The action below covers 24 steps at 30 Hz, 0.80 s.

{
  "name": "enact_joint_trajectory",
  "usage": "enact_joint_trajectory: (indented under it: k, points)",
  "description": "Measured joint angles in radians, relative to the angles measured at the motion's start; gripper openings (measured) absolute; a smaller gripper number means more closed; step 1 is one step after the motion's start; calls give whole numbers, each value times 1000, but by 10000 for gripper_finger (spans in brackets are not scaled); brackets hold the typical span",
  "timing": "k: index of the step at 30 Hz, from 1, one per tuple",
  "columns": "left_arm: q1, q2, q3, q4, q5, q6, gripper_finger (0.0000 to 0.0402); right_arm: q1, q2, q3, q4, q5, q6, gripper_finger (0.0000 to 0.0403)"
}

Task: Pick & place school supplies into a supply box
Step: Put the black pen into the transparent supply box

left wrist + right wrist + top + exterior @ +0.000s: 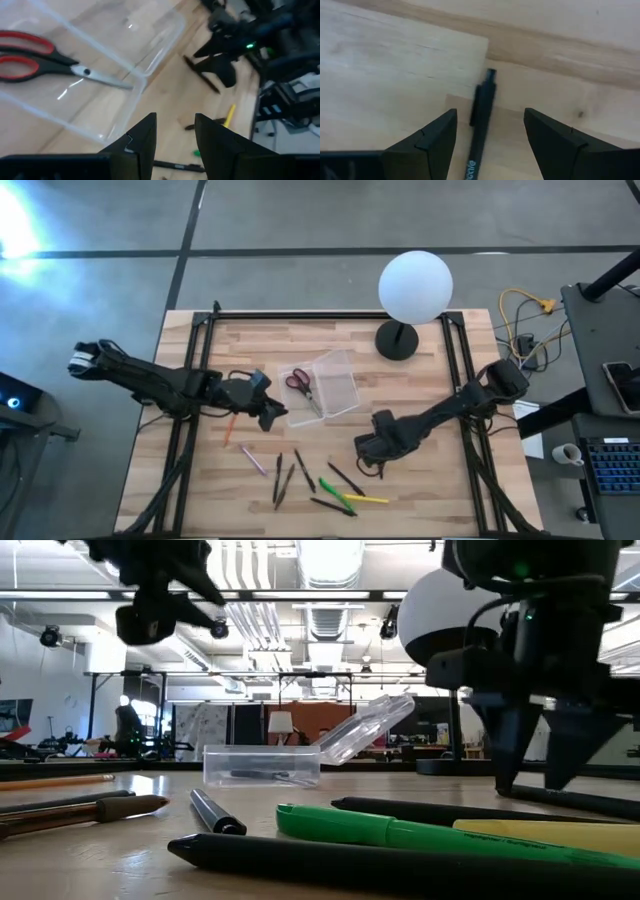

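Legible text: none. The dark pen [480,125] carries light blue lettering near its lower end in the right wrist view; the characters cannot be read.

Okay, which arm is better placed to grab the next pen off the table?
Right. Its tool is open and low over the table, fingers either side of a black pen. The left tool hangs by the supply box, holding nothing.

Scissors [301,385] lie in the supply box [340,393] — pens [318,480] scattered before it.
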Motion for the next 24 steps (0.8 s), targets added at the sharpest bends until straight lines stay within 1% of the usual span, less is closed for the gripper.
enact_joint_trajectory:
  k: [3,6,10,13,18,21,24]
  points:
    - [-4,-27,9,2,-12,6,118,0,9,-17,29,5,21,221]
    - [-5,-87,-7,2,-36,-15,118,0,38,-4,18,4,22,220]
    - [-15,-180,-42,2,-55,-19,118,0,101,66,-65,-12,-17,212]
    - [-17,-240,-70,3,-55,-7,118,2,162,131,-128,-15,-50,198]
    - [-17,-324,-132,1,-55,7,118,1,226,201,-172,-34,-98,154]
    - [-17,-368,-177,-2,-55,1,118,1,229,217,-174,-43,-94,113]
    - [-16,-422,-227,-37,-54,-38,118,0,225,233,-183,-57,-98,65]
